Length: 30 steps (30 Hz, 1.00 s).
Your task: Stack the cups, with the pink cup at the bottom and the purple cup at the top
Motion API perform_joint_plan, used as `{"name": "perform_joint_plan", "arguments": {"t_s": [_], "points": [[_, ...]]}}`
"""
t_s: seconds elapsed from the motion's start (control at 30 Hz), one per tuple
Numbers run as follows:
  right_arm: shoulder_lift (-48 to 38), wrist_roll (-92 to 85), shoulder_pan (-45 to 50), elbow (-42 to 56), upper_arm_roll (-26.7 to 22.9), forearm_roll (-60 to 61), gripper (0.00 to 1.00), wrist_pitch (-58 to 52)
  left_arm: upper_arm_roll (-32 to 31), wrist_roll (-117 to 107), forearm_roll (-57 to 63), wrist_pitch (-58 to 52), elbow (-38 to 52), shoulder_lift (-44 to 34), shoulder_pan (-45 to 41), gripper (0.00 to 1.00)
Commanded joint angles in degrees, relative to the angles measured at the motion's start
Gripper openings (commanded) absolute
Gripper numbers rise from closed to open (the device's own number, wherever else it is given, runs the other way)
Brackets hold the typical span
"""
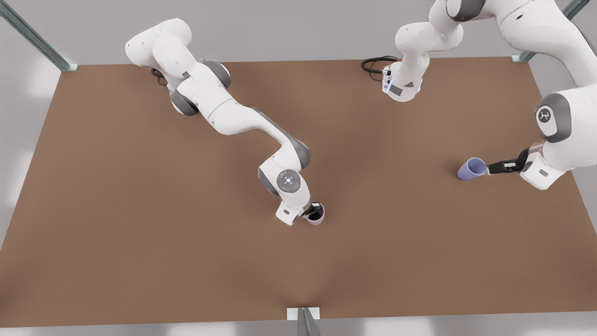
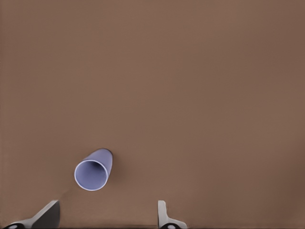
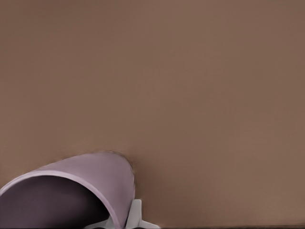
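Note:
The purple cup [image 1: 472,168] stands upright on the brown table at the front view's right, with its open mouth facing up. In the left wrist view the purple cup [image 2: 93,171] rests just beyond the fingertips of the left gripper [image 2: 106,215], which is open and apart from it. Near the table's middle, the pink cup [image 1: 317,216] shows its dark inside. My right gripper [image 1: 312,212] is shut on its rim. The right wrist view has the pink cup [image 3: 90,179] close up, with one finger [image 3: 135,213] against the outside of its wall.
The brown table [image 1: 140,210] stretches wide around both cups. Metal frame posts stand at the back corners [image 1: 65,65] and at the front edge [image 1: 303,317]. A black cable [image 1: 375,63] lies at the back by an arm's base.

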Motion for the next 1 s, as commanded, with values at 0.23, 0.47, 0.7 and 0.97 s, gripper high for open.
{"name": "perform_joint_plan", "arguments": {"t_s": [0.23, 0.47, 0.7, 0.97], "points": [[-0.05, 21.59, 1.24, -0.14, -0.94, -0.29, 1.0, 2.15, 4.46, 18.12, 0.83, 14.63, -16.65, -1.62, 4.29, 1.0], [-5.23, 20.71, -1.48, -0.93, 0.29, 2.35, 1.0, -1.8, 5.16, 18.12, 0.83, 25.61, -24.74, -0.83, 6.66, 1.0], [-46.45, -13.48, -26.95, -39.6, -1.12, 4.1, 1.0, -15.58, 5.51, 18.12, 0.83, 32.91, -30.01, 0.84, 7.54, 1.0], [-46.63, -40.88, -43.32, -35.39, -1.29, 2.79, 1.0, -29.4, 5.6, 18.12, 0.83, 36.69, -31.24, 3.66, 9.56, 1.0]]}}
